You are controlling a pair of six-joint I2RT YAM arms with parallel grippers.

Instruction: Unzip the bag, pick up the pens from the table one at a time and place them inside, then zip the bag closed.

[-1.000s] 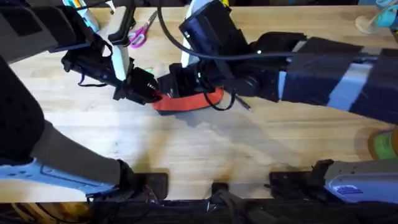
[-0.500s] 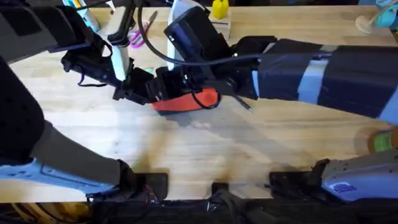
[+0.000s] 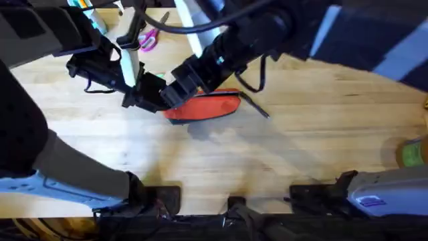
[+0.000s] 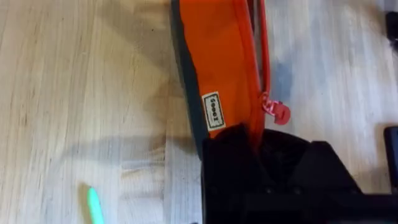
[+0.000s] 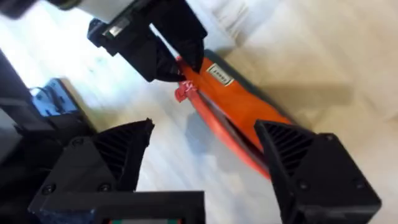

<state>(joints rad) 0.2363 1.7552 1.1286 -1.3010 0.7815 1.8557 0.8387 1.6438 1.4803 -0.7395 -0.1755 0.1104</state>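
The left gripper (image 3: 162, 99) was clamped on the left end of the bag (image 3: 204, 106), its black fingers (image 4: 249, 158) pinching the orange fabric just below the small white label (image 4: 212, 111). In the left wrist view the red zipper pull (image 4: 277, 113) hung right beside those fingers, at the end of the zipper line that ran along the pouch's length. The right gripper (image 5: 205, 149) hovered just above the bag with its two fingers (image 5: 121, 152) spread wide, nothing between them; through that gap the right wrist camera looked down on the pouch and on the left gripper holding its far end.

The bag was a soft, elongated orange-red pouch with a darker bluish strip along one long edge. It was held with its left end raised off the table (image 3: 221, 161) near the middle, a little toward the far side, its length running left to right in the overhead view.

The tip of a light green pen (image 4: 94, 205) lay on the wood near the bag's held end. Pink-handled scissors (image 3: 148, 39) lay farther back on the table.
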